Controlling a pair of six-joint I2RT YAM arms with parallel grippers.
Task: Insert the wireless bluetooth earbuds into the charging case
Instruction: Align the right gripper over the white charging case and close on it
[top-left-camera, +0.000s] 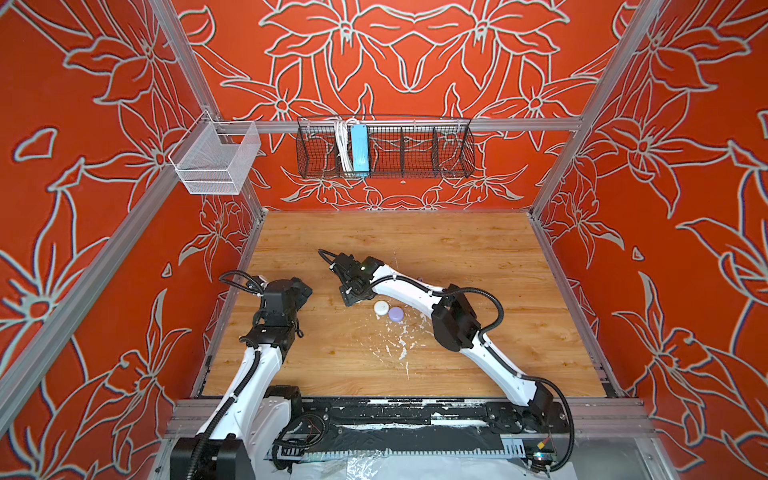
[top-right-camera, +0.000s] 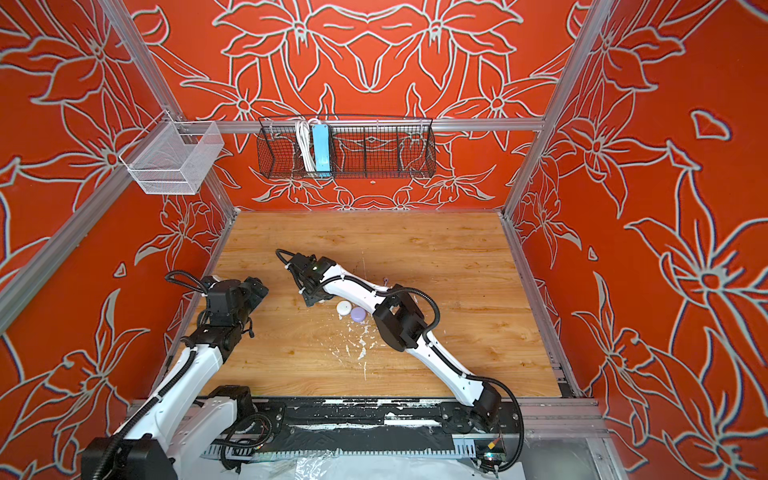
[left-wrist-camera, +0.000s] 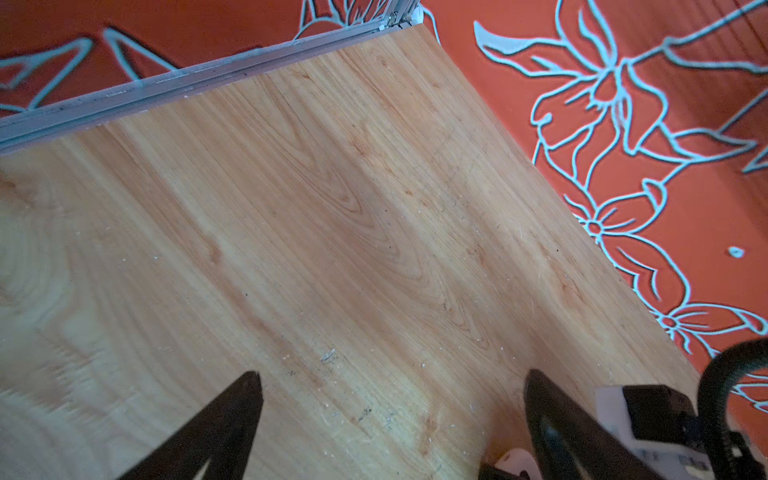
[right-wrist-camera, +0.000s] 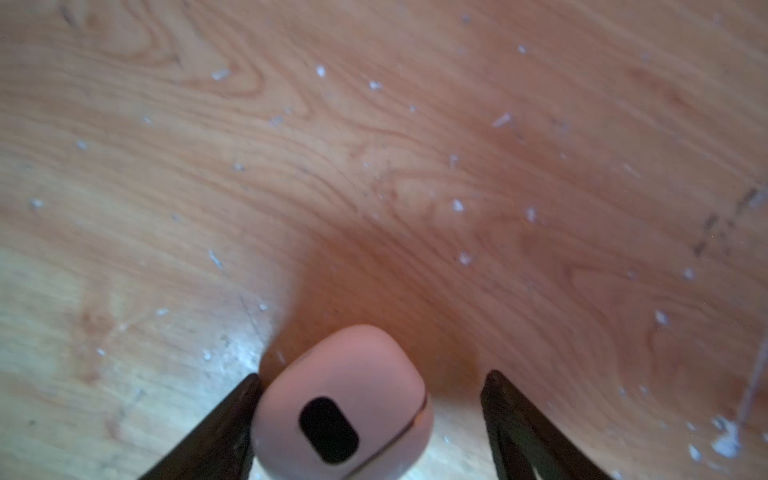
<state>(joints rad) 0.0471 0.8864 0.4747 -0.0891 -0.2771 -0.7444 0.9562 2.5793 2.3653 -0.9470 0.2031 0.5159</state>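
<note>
1. Pink charging case (right-wrist-camera: 345, 386) sits at the near edge of the right wrist view. It lies on the wooden table (right-wrist-camera: 374, 145) with its dark oval port and lid seam turned to the camera.
2. Right gripper (right-wrist-camera: 372, 374) straddles it with the jaws well apart. One finger (right-wrist-camera: 232, 415) touches the case's side and the other stands clear, so nothing is clamped.
3. Left gripper (left-wrist-camera: 393, 373) is spread wide over bare wood and is empty.
4. In both top views a white case (top-left-camera: 381, 307) and a lavender case (top-left-camera: 395, 313) sit side by side just beside the right arm's wrist. The pink one is hidden beneath it there.
5. Earbuds cannot be made out with certainty in any view.
6. Judging by its look, the case is light, rigid and smooth. Its rounded crown would likely squirt out of a pinch.
7. The better hold is probably across the broad flanks, low and below the seam, so the lid stays free.
</note>
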